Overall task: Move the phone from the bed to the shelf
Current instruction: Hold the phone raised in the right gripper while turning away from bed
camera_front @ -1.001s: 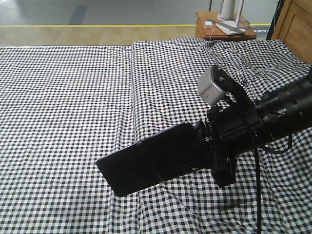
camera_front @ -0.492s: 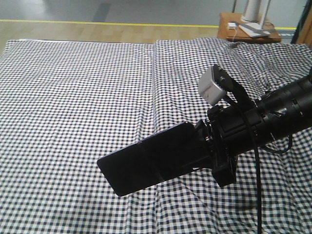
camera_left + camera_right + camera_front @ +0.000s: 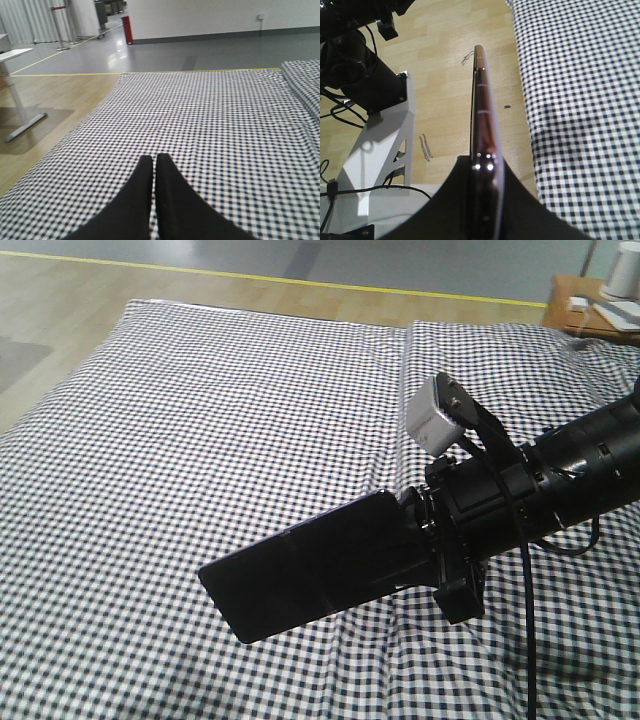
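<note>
The phone (image 3: 310, 575), a flat glossy black slab, hangs in the air above the bed (image 3: 200, 420) with its gingham check cloth. My right gripper (image 3: 418, 540) is shut on the phone's right end. In the right wrist view the phone (image 3: 481, 100) shows edge-on, pinkish and glossy, clamped between the black fingers of the right gripper (image 3: 485, 172). My left gripper (image 3: 154, 161) hovers over the bed cloth (image 3: 210, 110), shut with nothing in it. The shelf is out of view.
An orange-brown bedside table (image 3: 590, 318) stands past the bed's far right corner. Wooden floor (image 3: 60, 300) runs along the bed's left side. The robot's white base frame (image 3: 385, 135) and cables lie beside the bed edge (image 3: 530, 130). A grey table leg (image 3: 25, 126) rests on the floor.
The whole view has swung left: the bed and bedside table slid right in the front view and floor appeared at left. The phone stays clamped in my right gripper.
</note>
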You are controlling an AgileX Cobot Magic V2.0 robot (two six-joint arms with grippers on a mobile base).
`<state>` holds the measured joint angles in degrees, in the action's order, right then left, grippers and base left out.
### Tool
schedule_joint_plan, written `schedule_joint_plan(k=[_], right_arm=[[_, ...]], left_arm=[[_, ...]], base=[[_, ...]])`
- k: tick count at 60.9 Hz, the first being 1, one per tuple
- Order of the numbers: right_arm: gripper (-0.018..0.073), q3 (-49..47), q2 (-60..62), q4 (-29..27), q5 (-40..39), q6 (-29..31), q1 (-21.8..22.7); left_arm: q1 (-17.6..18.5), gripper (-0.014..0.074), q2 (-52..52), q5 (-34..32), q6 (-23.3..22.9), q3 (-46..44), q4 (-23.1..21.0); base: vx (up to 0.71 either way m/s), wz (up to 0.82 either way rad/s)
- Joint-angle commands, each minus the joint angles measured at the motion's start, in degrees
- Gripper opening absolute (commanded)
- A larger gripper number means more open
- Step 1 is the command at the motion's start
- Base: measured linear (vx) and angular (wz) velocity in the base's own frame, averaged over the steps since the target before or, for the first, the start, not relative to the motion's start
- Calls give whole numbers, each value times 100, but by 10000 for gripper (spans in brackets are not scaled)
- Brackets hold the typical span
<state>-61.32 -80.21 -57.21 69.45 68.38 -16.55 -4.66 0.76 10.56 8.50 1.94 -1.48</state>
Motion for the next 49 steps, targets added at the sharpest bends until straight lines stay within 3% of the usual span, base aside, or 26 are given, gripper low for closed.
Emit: schedule_joint_plan(k=[1,49], right_arm=[[-3,-146,205,-486,431,51,6],[-3,-146,205,-486,431,65,6]], left_arm=[[-6,1,77,-415,-33,-122,-52],[-6,1,77,-415,-33,-122,-52]], base=[[-9,36],[-10,38]])
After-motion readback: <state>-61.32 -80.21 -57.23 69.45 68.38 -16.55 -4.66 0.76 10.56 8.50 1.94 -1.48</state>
